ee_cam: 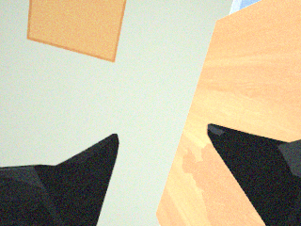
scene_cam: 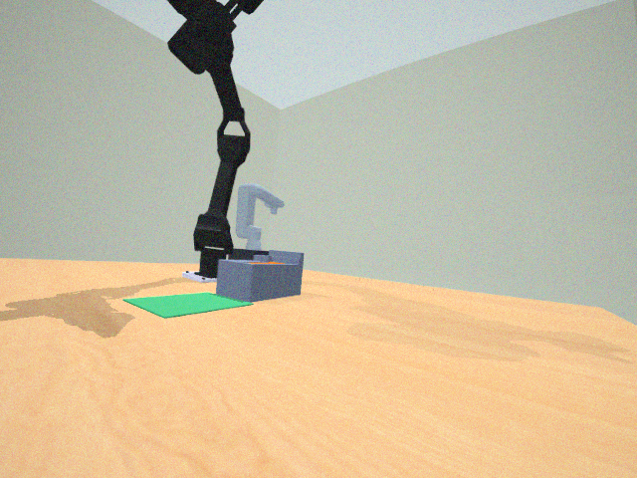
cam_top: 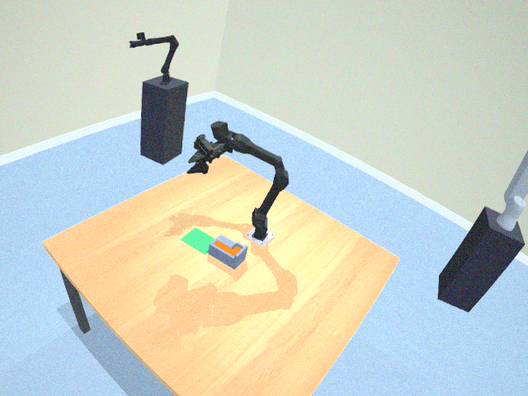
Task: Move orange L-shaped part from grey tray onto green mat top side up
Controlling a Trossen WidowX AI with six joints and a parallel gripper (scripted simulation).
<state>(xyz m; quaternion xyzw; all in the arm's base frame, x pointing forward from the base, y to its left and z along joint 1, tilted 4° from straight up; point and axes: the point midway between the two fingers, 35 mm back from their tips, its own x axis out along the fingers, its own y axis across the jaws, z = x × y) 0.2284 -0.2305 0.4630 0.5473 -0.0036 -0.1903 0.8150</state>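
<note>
The orange L-shaped part [cam_top: 222, 245] [scene_cam: 267, 263] lies down in the pocket of the grey tray [cam_top: 221, 254] [scene_cam: 234, 280]. Its L-shaped end is toward the right in the top view. The green mat [cam_top: 196, 240] [scene_cam: 179, 305] lies flat against the tray's left side, with nothing on it. My gripper [cam_top: 187, 167] [ee_cam: 162, 133] is open and empty, high above the table and well away from the tray. In the exterior view its fingertips are cut off at the top. The wrist view shows neither tray, part nor mat.
The wooden table [cam_top: 332, 256] [scene_cam: 328, 390] carries the arm's white base plate [cam_top: 267, 239] [scene_cam: 190, 276] just behind the tray. A dark pedestal [cam_top: 162, 121] with another black arm stands beyond the table, and a second pedestal [cam_top: 477, 260] with a pale arm stands to the right.
</note>
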